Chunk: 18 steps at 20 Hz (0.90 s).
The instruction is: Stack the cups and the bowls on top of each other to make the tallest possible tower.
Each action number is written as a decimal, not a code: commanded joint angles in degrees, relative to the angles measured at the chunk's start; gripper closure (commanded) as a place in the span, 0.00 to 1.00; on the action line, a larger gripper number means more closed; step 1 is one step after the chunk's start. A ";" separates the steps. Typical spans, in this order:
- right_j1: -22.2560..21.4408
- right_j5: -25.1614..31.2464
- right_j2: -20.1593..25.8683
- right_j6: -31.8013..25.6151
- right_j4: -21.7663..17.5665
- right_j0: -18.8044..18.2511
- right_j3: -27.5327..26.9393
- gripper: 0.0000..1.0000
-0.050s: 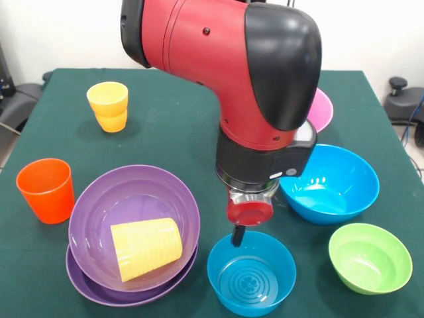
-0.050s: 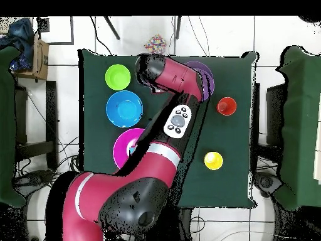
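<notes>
My gripper [image 1: 237, 236] hangs under the red arm, right at the far rim of the small blue bowl [image 1: 252, 273] near the front edge. Two purple bowls [image 1: 132, 212] sit nested at front left, and a pale yellow ribbed cup [image 1: 146, 248] lies on its side in the upper one. An orange cup [image 1: 46, 190] stands left of them. Two amber-yellow cups [image 1: 108, 106] are stacked at the far left. The big blue bowl [image 1: 329, 182] and the small green bowl [image 1: 370, 257] stand on the right. The pink bowl [image 1: 321, 109] peeks out behind the arm.
From above, the arm covers the table's middle and the small blue bowl. Around it show the green bowl [image 2: 118, 76], big blue bowl [image 2: 124, 108], pink bowl [image 2: 128, 145], purple bowls [image 2: 205, 74], orange cup [image 2: 226, 106] and amber-yellow cups [image 2: 213, 160]. A dark green cloth [image 1: 179, 126] covers the table.
</notes>
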 commanded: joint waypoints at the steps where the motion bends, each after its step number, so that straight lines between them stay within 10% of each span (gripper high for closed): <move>1: 1.82 -3.18 5.06 9.68 -0.37 0.97 3.04 0.00; 18: 5.01 -5.81 5.05 12.63 1.12 2.03 3.30 0.00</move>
